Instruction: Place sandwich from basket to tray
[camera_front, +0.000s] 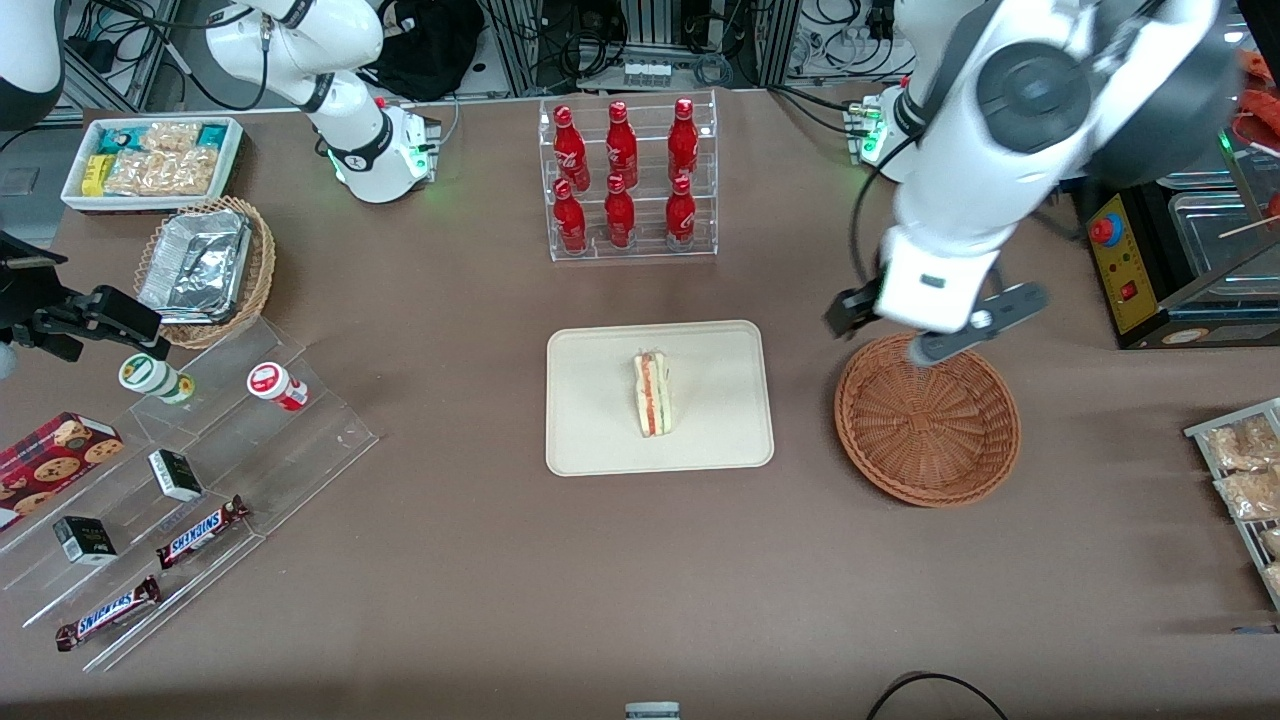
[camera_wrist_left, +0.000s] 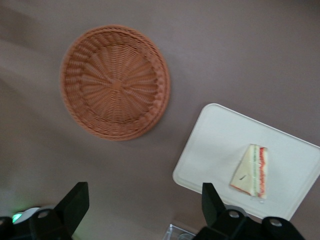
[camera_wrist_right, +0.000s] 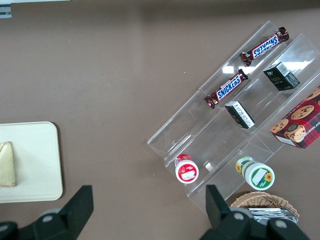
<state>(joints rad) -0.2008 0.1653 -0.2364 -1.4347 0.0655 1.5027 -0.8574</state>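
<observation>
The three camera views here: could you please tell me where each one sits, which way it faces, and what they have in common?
Front view: high above the table's front edge, looking down at the tray, sandwich, empty basket and both arms; the open gripper hangs above the basket's rim.
Left wrist view: on the working arm, facing down at basket and tray; its fingers show.
Right wrist view: on the parked arm, facing down at a clear display stand; its own fingertips show.
Shared: all three show tray and sandwich.
</observation>
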